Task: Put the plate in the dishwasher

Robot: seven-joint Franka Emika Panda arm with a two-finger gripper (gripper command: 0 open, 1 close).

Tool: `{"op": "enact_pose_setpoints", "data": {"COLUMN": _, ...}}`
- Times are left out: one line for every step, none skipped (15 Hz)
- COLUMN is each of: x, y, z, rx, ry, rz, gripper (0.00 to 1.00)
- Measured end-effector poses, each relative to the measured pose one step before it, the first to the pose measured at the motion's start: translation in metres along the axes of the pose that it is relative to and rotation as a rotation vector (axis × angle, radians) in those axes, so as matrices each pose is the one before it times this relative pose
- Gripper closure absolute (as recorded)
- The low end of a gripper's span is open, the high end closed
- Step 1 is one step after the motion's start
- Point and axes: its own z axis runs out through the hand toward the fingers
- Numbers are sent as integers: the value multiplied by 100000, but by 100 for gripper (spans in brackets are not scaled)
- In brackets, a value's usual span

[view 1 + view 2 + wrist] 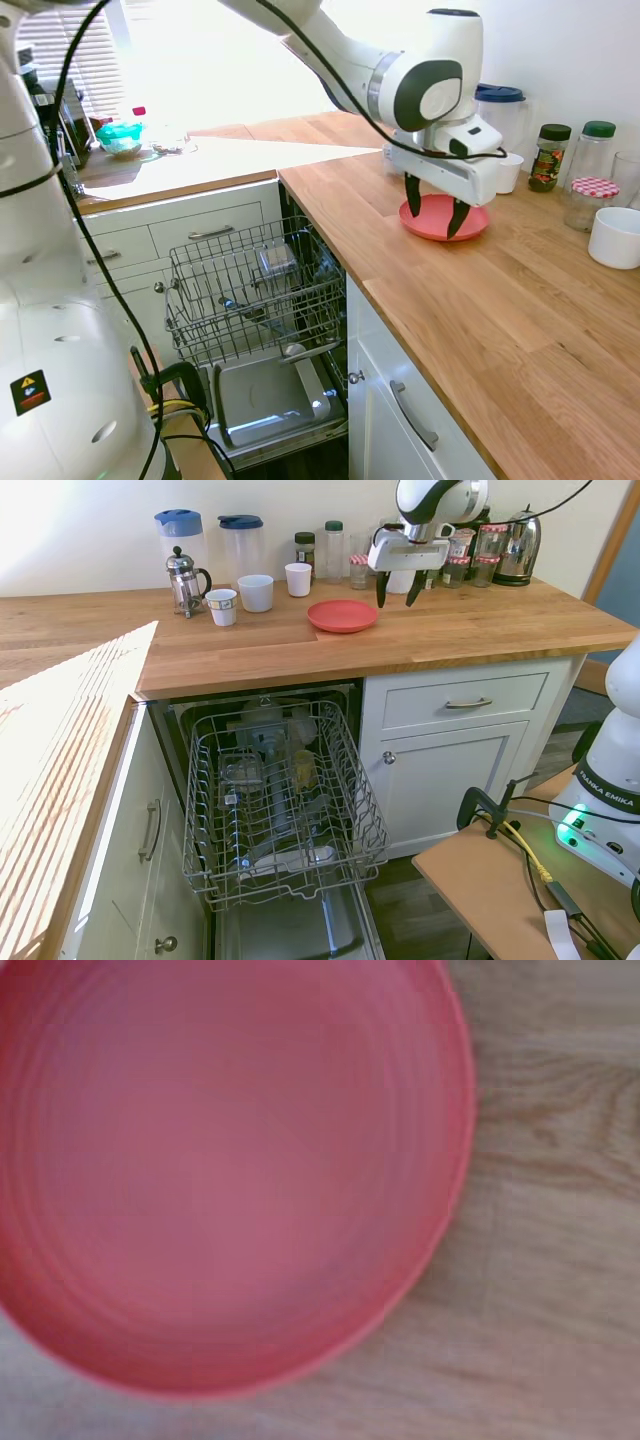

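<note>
Jaws spread, white two-finger gripper (432, 211) above round coral-red plastic plate (440, 221) on wooden counter (500, 320); probably light, stiff, slippery: grasp its low rim.

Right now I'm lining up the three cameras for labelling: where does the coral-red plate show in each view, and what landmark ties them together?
First exterior view: the plate lies on the wooden counter, right of centre, partly behind the open gripper.
Second exterior view: upper middle, on the counter, left of the gripper.
Wrist view: fills most of the picture, blurred.
Shared landmark: the wooden counter, which shows in all three views.
</note>
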Motion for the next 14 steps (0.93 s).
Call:
{"op": "enact_pose_setpoints", "data": {"x": 763, "y": -642, "z": 757, "rx": 1894, "ry": -37, "rz": 286, "gripper": 0}}
{"op": "enact_pose_setpoints", "data": {"x": 665, "y": -604, "z": 791, "rx": 1345, "ry": -464, "rz": 565, "gripper": 0}}
{"op": "enact_pose_setpoints", "data": {"x": 510, "y": -566, "z": 823, "rx": 1211, "ry": -694, "rz": 952, "gripper": 0}}
{"op": "enact_pose_setpoints", "data": {"x": 407, "y": -419, "z": 767, "rx": 494, "ry": -827, "rz": 943, "gripper": 0}}
{"op": "enact_pose_setpoints", "data": {"x": 364, "y": -418, "z": 510, "rx": 668, "ry": -756, "rz": 1052, "gripper": 0}}
{"op": "enact_pose_setpoints", "data": {"x": 324, "y": -421, "z": 339, "rx": 929, "ry": -708, "rz": 1081, "gripper": 0}}
{"op": "enact_pose_setpoints", "data": {"x": 294, "y": -397, "z": 250, "rx": 885, "ry": -628, "rz": 952, "gripper": 0}}
{"op": "enact_pose_setpoints", "data": {"x": 235, "y": -368, "z": 238, "rx": 853, "ry": -887, "rz": 913, "gripper": 0}}
{"op": "enact_pose_setpoints", "data": {"x": 234, "y": -303, "z": 415, "rx": -121, "ry": -1225, "rz": 410, "gripper": 0}}
{"op": "enact_pose_setpoints", "data": {"x": 178, "y": -221, "z": 524, "rx": -886, "ry": -1377, "rz": 317, "gripper": 0}}
{"op": "enact_pose_setpoints", "data": {"x": 175, "y": -193, "z": 578, "rx": -680, "ry": -1201, "rz": 390, "gripper": 0}}
{"op": "enact_pose_setpoints", "data": {"x": 203, "y": -168, "z": 519, "rx": -531, "ry": -728, "rz": 213, "gripper": 100}}
{"op": "enact_pose_setpoints", "data": {"x": 172, "y": -72, "z": 373, "rx": -194, "ry": -490, "rz": 405, "gripper": 100}}
{"op": "enact_pose_setpoints", "data": {"x": 163, "y": -8, "z": 300, "rx": 190, "ry": -615, "rz": 880, "gripper": 100}}
